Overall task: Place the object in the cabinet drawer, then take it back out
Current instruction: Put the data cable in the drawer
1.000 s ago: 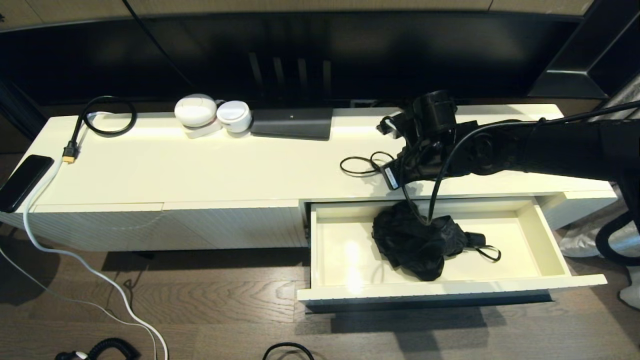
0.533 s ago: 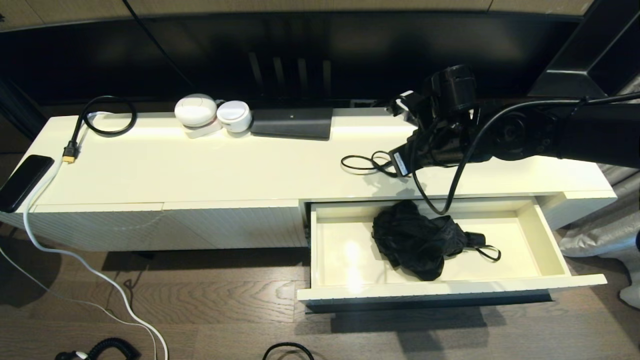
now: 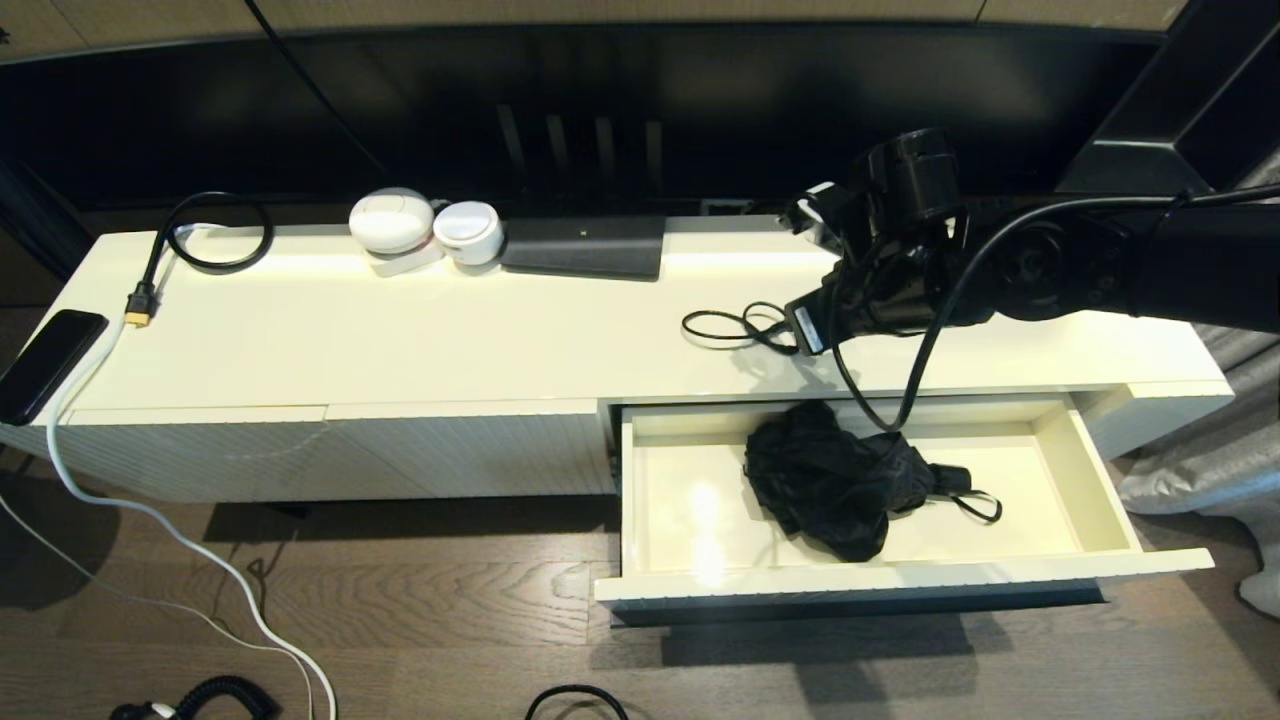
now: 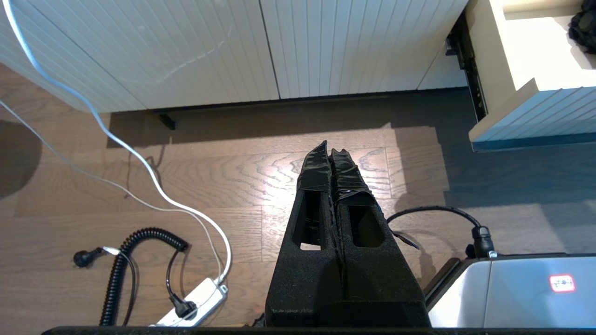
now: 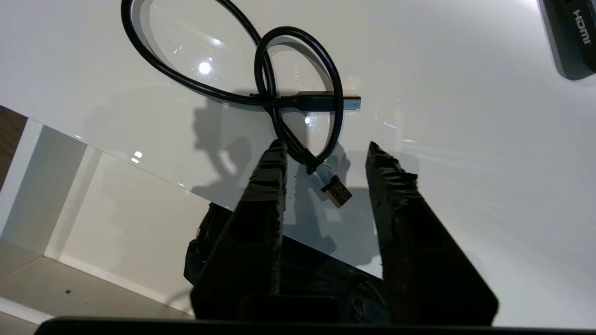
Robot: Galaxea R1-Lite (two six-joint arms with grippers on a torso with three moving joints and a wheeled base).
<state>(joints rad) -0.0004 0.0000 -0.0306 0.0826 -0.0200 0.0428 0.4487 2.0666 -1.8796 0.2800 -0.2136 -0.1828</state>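
The cabinet drawer (image 3: 1092,485) stands pulled out at the right of the cream cabinet, its glossy inside showing. A crumpled black object (image 3: 825,480) with a thin strap loop lies in its middle. My right gripper (image 3: 803,345) hangs open above the cabinet top just behind the drawer, empty. In the right wrist view its fingers (image 5: 260,186) flank a black USB cable (image 5: 279,100) lying on the top, without touching it; the black object (image 5: 205,242) and the drawer (image 5: 116,209) show below. My left gripper (image 4: 330,149) is shut and parked over the wooden floor, beside the drawer (image 4: 512,70).
On the cabinet top sit two white round devices (image 3: 420,225), a dark flat box (image 3: 585,245), a looped HDMI cable (image 3: 215,230) and a phone (image 3: 45,365). Closed ribbed panels (image 3: 330,455) fill the left. A power strip (image 4: 195,302) and cables lie on the floor.
My right arm has risen a little, then nearly stopped. The black object stays in the drawer.
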